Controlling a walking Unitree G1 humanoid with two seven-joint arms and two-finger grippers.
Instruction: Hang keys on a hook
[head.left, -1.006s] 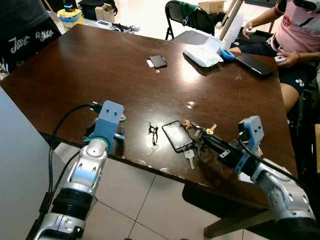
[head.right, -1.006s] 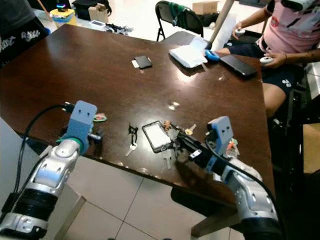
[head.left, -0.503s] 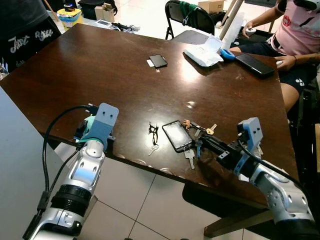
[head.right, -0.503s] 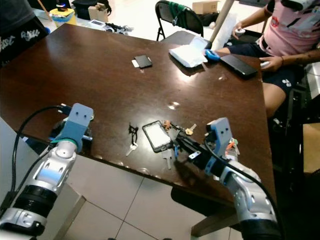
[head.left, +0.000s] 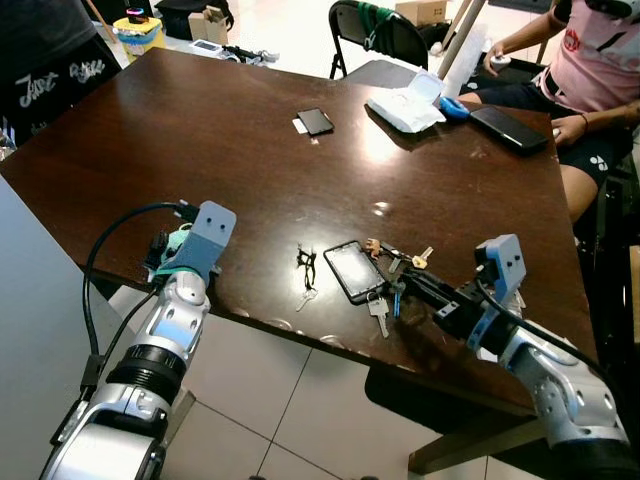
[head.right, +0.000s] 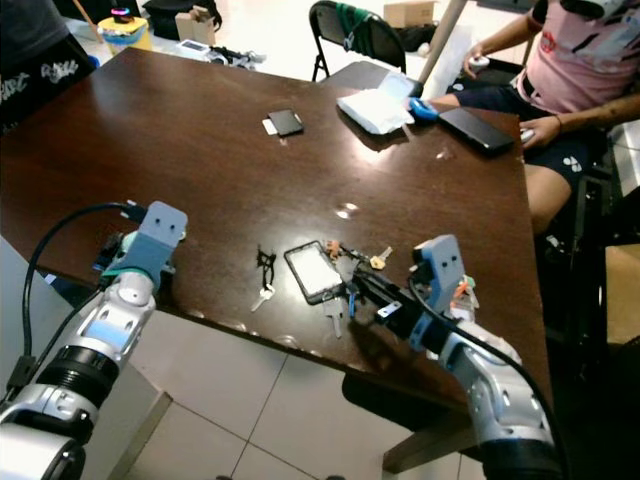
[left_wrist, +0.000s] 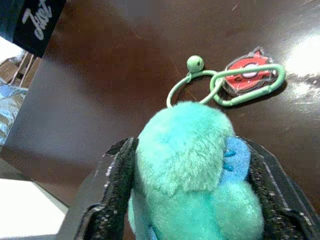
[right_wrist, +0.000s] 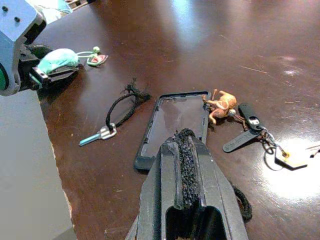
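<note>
Left hand clamped on the teal plush charm at the near-left edge of the worktop. Its green ring and carabiner with a red tag lie flat on the wood just beyond the fingertips, so that set is not lifted, only gripped at the fluffy end.

Right hand is pinched together on a black cord, near the front edge on the robot's right. Ahead of its tips: a dark phone, lying flat, long axis roughly along the fingers. Just beside the phone's far corner sits a key bunch with a small brown figure and a black fob. A single silver-headed key on a black loop lies toward the left hand, apart from the phone.

Key relation: both key sets lie flat with their loops on the wood. Left arm already has a set by the plush. No hook visible anywhere on or around the worktop, so I can't tell which way the carry goes.

Surface: dark glossy wood, strong glare patches. Far side holds another small phone, a white packet and a tablet. Room: tiled floor, a folding chair, a seated person at the far right, another person's dark shirt far left.
</note>
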